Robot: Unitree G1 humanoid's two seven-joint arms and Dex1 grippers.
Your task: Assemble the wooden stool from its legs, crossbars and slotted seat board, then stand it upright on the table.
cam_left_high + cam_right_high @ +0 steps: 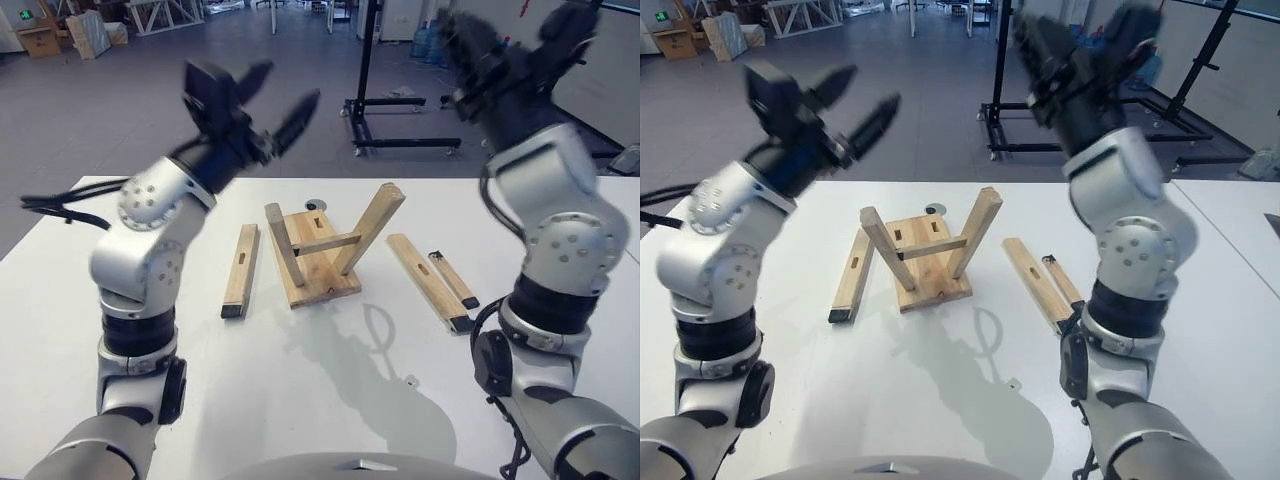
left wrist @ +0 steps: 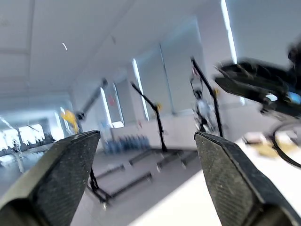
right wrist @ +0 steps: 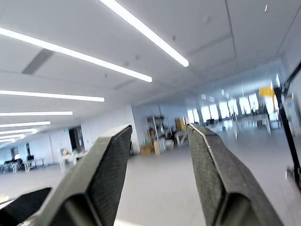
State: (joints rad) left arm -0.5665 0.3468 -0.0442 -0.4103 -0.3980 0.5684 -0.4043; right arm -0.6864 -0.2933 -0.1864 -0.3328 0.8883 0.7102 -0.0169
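Raised over the white table (image 1: 60, 300), left gripper (image 1: 290, 85) and right gripper (image 3: 160, 129) have fingers spread, holding nothing. Part-built stool (image 1: 315, 255) sits near the far edge; loose leg (image 1: 240, 270) to its left, second leg (image 1: 428, 280) and crossbar (image 1: 455, 280) to its right

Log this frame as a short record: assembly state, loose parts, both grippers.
seat board: flat on the table, slots facing up
fitted legs: two, standing tilted in the board, joined by one crossbar
left loose leg: lying flat beside the board
right loose leg: lying flat, shorter bar alongside it
left gripper: raised above the table, jaws open, empty
right gripper: raised, jaws open, empty
stool: partly built, not yet upright
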